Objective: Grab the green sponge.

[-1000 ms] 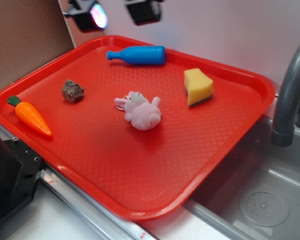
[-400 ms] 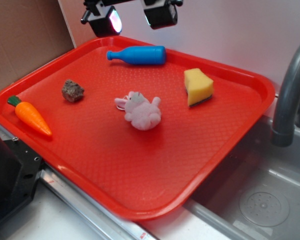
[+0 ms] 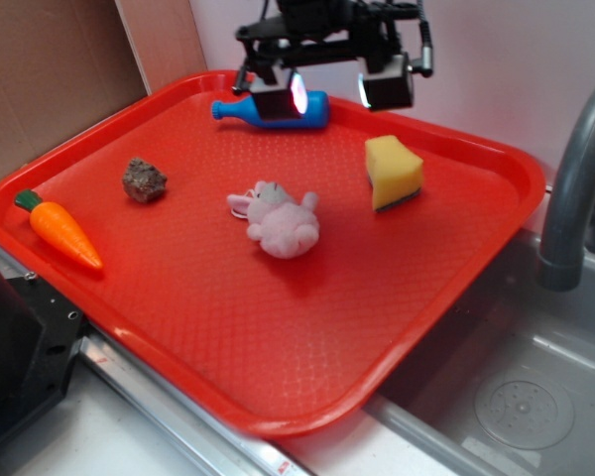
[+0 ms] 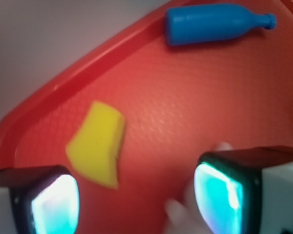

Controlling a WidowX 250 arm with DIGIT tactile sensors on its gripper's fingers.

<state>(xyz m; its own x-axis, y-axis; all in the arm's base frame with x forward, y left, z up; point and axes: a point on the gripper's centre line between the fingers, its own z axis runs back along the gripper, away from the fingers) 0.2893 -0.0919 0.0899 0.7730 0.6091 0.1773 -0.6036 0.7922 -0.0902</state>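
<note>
On red tray (image 3: 456, 288), toward its 2 o'clock corner: green sponge (image 3: 394, 172), yellow wedge, long axis running roughly 12 to 6. Above tray's far edge, gripper (image 3: 339, 91) released, jaws spread wide, nothing held. Sponge lying at about 4 o'clock from gripper, near but apart; at about 10 o'clock in wrist view (image 4: 97, 143). Likely needs shifting that way, then descending.
</note>
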